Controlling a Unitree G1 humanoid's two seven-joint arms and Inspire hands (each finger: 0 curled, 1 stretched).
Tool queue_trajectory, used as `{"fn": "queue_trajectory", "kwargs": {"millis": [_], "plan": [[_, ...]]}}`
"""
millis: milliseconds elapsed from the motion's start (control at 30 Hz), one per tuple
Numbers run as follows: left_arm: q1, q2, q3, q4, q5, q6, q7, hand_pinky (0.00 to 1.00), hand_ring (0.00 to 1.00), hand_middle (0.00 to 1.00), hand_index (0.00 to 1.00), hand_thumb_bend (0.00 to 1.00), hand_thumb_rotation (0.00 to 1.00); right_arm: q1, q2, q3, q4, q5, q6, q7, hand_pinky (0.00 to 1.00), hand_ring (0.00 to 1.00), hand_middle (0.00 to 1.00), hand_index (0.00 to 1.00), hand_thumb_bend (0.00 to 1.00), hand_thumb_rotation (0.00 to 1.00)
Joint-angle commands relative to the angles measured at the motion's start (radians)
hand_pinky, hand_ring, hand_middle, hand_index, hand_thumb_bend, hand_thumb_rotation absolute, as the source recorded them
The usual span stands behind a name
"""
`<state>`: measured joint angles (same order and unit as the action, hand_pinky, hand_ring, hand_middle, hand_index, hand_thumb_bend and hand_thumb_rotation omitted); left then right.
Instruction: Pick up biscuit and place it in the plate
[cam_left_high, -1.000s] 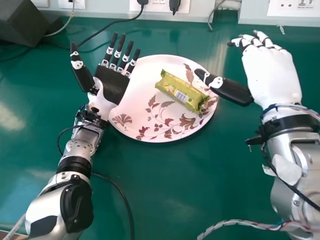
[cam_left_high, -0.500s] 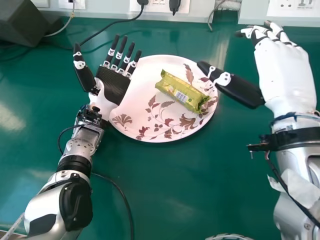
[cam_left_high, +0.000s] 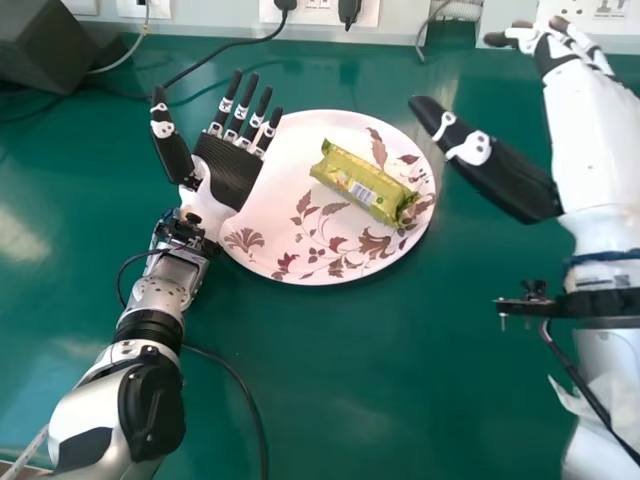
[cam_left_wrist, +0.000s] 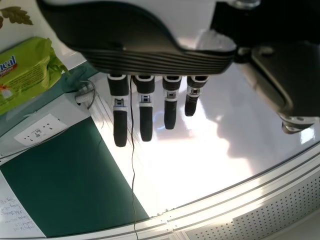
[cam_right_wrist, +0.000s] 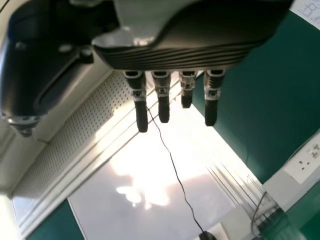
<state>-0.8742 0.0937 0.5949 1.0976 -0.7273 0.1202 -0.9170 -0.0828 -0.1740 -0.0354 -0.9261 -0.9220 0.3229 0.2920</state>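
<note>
The green biscuit packet (cam_left_high: 364, 182) lies on the right part of the white plate (cam_left_high: 290, 258) with its leaf pattern. My left hand (cam_left_high: 228, 172) is palm up with straight fingers, at the plate's left edge. My right hand (cam_left_high: 590, 130) is held clear of the plate on its right, fingers extended and thumb pointing toward the plate, holding nothing. In the left wrist view the left hand (cam_left_wrist: 145, 62) has straight fingers, with the packet (cam_left_wrist: 27, 75) off to one side. The right wrist view has the right hand (cam_right_wrist: 170, 57) with its fingers extended.
A dark box (cam_left_high: 45, 45) stands on the green table (cam_left_high: 350, 400) at the back left. Black cables run from it to the wall sockets and past the left forearm. The wall with its sockets (cam_left_high: 590, 15) bounds the table at the back.
My right hand has moved to the right, away from the plate, and looks larger. The left hand has barely shifted, and the packet and plate stay where they were.
</note>
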Motion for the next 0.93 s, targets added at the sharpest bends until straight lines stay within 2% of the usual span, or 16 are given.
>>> {"fn": "queue_trajectory", "kwargs": {"millis": [0, 167, 300, 500, 567, 633, 767, 900], "plan": [[0.040, 0.003, 0.005, 0.025, 0.005, -0.004, -0.006, 0.68, 0.79, 0.90, 1.00, 0.89, 0.48, 0.035, 0.027, -0.021, -0.026, 0.050, -0.020, -0.034, 0.81, 0.89, 0.92, 0.83, 1.00, 0.39], [0.046, 0.011, 0.006, 0.022, 0.007, 0.006, -0.012, 0.68, 0.78, 0.89, 1.00, 0.92, 0.56, 0.109, 0.085, -0.063, -0.060, 0.221, -0.047, -0.086, 0.80, 0.88, 0.92, 0.83, 1.00, 0.38], [0.063, 0.029, -0.009, 0.020, 0.018, 0.031, -0.055, 0.70, 0.79, 0.90, 1.00, 0.99, 0.64, 0.217, 0.141, -0.104, -0.106, 0.382, -0.078, -0.116, 0.79, 0.87, 0.90, 0.85, 0.99, 0.39], [0.084, 0.089, -0.041, 0.047, 0.054, 0.098, -0.155, 0.62, 0.76, 0.89, 1.00, 0.99, 0.73, 0.451, 0.215, -0.199, -0.085, 0.709, -0.271, -0.167, 0.75, 0.84, 0.91, 0.87, 0.99, 0.34], [0.086, 0.109, -0.061, 0.061, 0.082, 0.105, -0.194, 0.65, 0.77, 0.89, 1.00, 0.99, 0.69, 0.519, 0.249, -0.213, -0.061, 0.865, -0.334, -0.163, 0.73, 0.84, 0.90, 0.87, 0.97, 0.33], [0.082, 0.131, -0.084, 0.081, 0.113, 0.109, -0.232, 0.69, 0.78, 0.87, 1.00, 1.00, 0.65, 0.586, 0.273, -0.219, -0.035, 0.991, -0.392, -0.153, 0.69, 0.79, 0.85, 0.82, 0.94, 0.30], [0.072, 0.162, -0.130, 0.102, 0.173, 0.088, -0.303, 0.62, 0.74, 0.85, 0.96, 1.00, 0.64, 0.727, 0.312, -0.194, -0.002, 1.131, -0.486, -0.151, 0.62, 0.73, 0.79, 0.75, 0.89, 0.25], [0.074, 0.188, -0.155, 0.115, 0.215, 0.071, -0.345, 0.61, 0.73, 0.85, 0.98, 1.00, 0.65, 0.903, 0.325, -0.117, 0.025, 1.232, -0.595, -0.136, 0.58, 0.69, 0.77, 0.75, 0.88, 0.23]]}}
